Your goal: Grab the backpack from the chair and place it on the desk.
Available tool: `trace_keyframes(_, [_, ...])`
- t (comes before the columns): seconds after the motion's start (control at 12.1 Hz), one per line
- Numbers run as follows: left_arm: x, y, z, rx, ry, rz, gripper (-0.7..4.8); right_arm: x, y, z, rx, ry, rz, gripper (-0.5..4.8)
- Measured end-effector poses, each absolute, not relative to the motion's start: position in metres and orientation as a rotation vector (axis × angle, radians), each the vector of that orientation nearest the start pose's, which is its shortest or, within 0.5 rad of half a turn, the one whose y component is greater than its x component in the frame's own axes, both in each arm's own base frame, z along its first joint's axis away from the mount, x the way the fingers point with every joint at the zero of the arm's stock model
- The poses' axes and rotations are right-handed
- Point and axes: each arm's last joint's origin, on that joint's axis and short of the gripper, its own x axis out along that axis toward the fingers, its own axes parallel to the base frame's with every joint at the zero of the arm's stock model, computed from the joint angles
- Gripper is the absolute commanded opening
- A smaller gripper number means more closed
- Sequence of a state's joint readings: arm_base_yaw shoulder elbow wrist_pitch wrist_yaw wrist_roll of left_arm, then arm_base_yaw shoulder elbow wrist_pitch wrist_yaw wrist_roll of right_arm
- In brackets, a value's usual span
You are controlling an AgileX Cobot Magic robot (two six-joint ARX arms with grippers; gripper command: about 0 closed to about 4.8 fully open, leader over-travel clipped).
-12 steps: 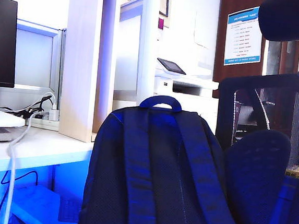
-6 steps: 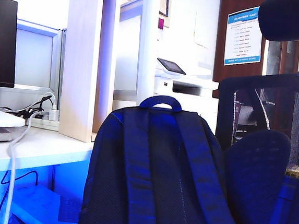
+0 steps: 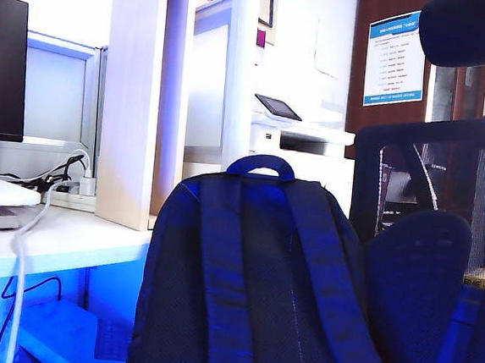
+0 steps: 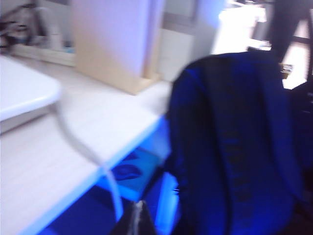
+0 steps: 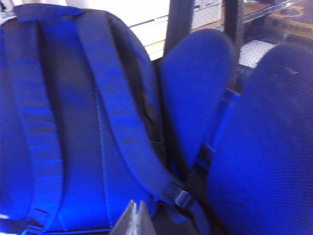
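Backpack (image 3: 255,276) is standing upright on the chair (image 3: 428,249), straps facing cam, leaning by the lumbar cushion (image 3: 411,290), just off the desk (image 3: 59,242) front edge. Left gripper (image 4: 138,218) is hovering w/ fingers pressed together, holding nothing, near backpack. Right gripper (image 5: 135,218) is likewise pinched closed, empty, facing backpack's straps.
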State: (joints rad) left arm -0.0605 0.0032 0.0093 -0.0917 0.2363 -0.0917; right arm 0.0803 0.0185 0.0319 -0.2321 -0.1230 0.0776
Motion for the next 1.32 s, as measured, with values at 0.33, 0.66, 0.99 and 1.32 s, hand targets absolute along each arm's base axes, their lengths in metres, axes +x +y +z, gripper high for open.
trace_keyframes(0.33, [0.094,-0.016,0.158,-0.102,0.101,-0.409,-0.05,0.093,0.013,0.151,0.113,0.228,0.265,-0.06])
trace_keyframes(0.66, [0.093,-0.019,0.163,-0.166,0.075,-0.519,-0.05,0.093,0.017,0.153,0.181,0.221,0.394,-0.06])
trace_keyframes(0.99, [0.09,-0.022,0.167,-0.383,0.135,-0.669,0.24,0.092,0.022,0.164,0.273,0.144,0.588,-0.05])
trace_keyframes(1.32, [0.073,-0.023,0.225,-0.362,-0.017,-0.768,1.61,0.088,0.022,0.194,0.425,0.02,0.621,0.33])
